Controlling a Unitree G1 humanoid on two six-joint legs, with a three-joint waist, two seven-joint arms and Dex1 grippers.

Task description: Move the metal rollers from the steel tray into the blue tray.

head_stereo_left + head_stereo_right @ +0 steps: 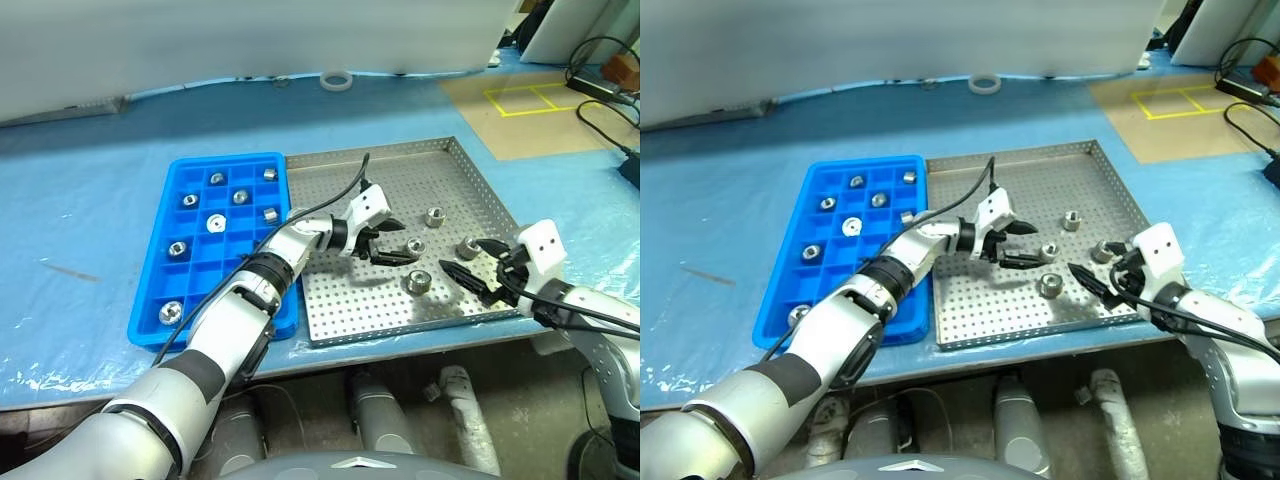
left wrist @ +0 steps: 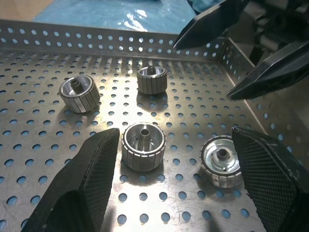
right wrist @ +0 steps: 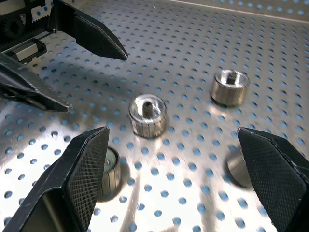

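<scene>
The blue tray (image 1: pixel 165 245) is sitting leftmost, holding several rollers, its near edge partly hidden behind the left arm. The left gripper (image 1: pixel 392 245) is reaching across over the steel tray (image 1: pixel 330 180), jaws spread, gripping nothing. Four metal rollers (image 1: pixel 416 281) are lying between the grippers. The right gripper (image 1: pixel 478 267) is hovering wide open, empty, its forearm cut off.
</scene>
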